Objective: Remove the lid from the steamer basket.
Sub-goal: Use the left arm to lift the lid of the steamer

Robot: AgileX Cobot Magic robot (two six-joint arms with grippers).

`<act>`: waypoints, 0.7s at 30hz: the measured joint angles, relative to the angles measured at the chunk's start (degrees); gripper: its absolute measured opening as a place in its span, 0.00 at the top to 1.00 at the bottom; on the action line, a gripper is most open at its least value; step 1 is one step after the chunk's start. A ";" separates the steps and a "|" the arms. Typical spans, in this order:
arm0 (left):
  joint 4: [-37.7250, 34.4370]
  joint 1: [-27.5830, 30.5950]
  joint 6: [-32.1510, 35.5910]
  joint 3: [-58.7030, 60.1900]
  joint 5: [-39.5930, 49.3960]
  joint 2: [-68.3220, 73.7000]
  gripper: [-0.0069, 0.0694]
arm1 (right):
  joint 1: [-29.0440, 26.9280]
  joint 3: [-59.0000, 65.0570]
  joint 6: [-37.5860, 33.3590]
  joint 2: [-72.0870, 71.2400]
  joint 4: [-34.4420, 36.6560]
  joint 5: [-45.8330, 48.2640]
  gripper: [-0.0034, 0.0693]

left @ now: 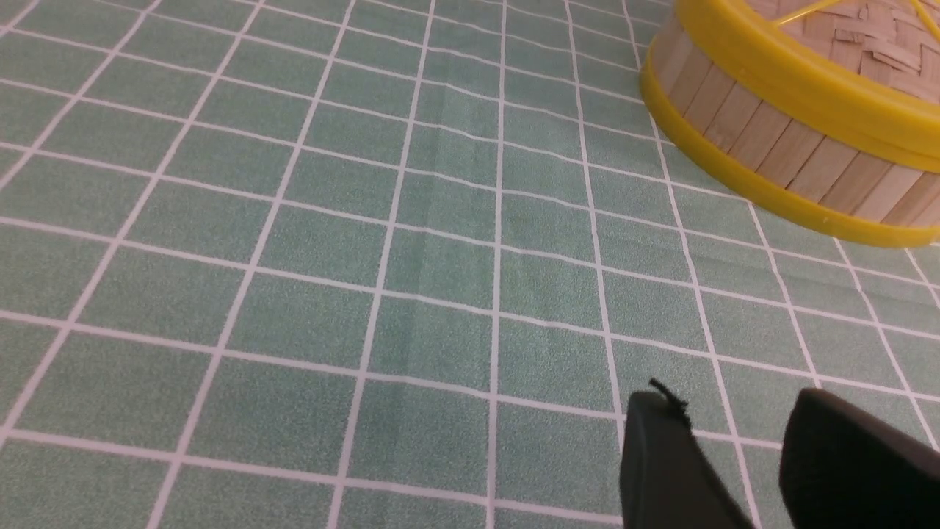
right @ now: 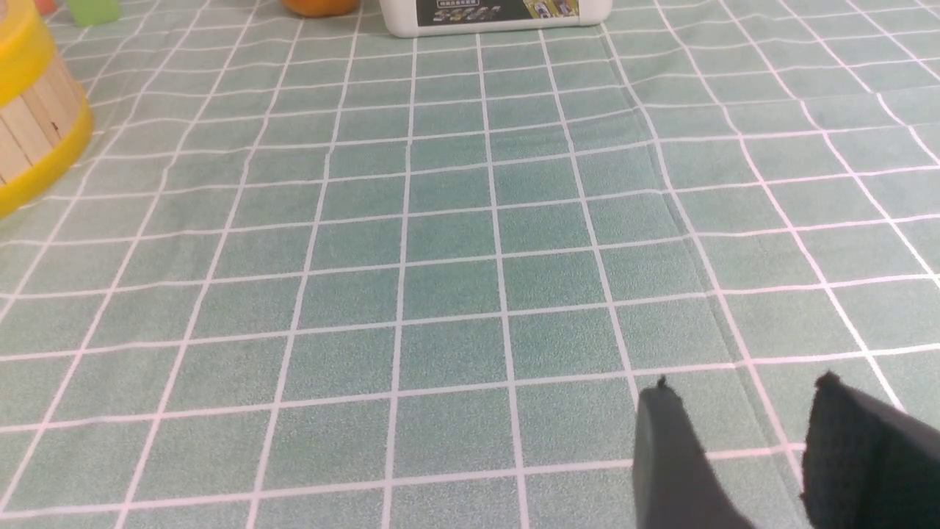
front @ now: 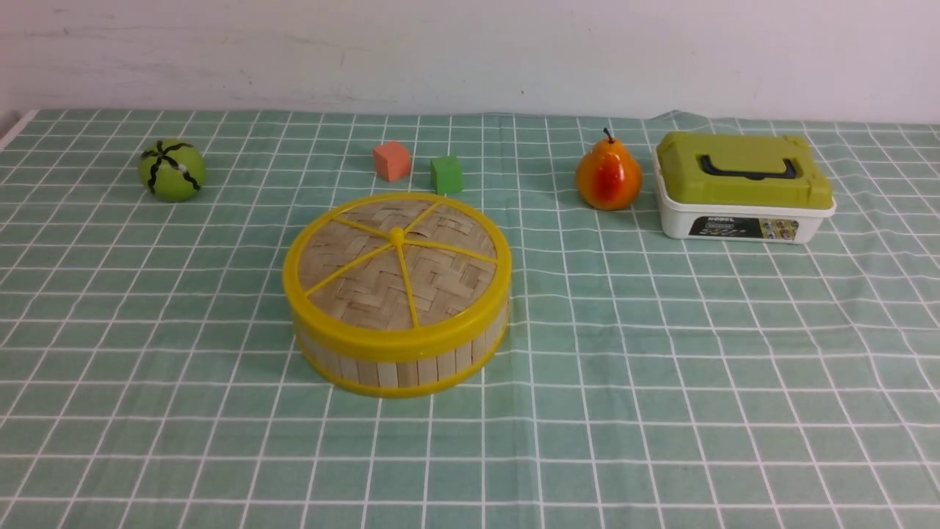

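Observation:
The steamer basket [front: 400,358], with a pale bamboo-slat wall and yellow rims, stands at the middle of the green checked cloth. The woven lid [front: 396,268], with yellow rim, spokes and centre knob, sits closed on top of it. Neither arm shows in the front view. In the left wrist view my left gripper [left: 731,404] is open and empty over bare cloth, well short of the basket [left: 778,139]. In the right wrist view my right gripper [right: 742,393] is open and empty over bare cloth; the basket's edge [right: 33,139] shows far off to the side.
Behind the basket lie an orange cube [front: 391,161] and a green cube [front: 446,175]. A green striped ball [front: 172,170] sits far left. A pear [front: 608,176] and a white box with an olive-green lid [front: 742,187] stand at the back right.

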 joint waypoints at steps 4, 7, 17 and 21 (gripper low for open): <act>0.00 0.00 0.00 0.00 0.00 0.00 0.60 | 0.00 0.00 0.00 0.00 0.00 0.00 0.62; 0.00 0.00 0.00 0.00 0.00 0.00 0.60 | 0.00 0.00 0.00 0.00 0.00 0.00 0.62; -0.15 0.00 -0.29 0.00 0.00 0.00 0.60 | 0.00 0.00 0.00 0.00 0.00 0.00 0.62; -13.27 0.00 -9.44 0.00 -1.71 0.00 0.60 | 0.00 0.00 0.00 0.00 0.00 0.00 0.62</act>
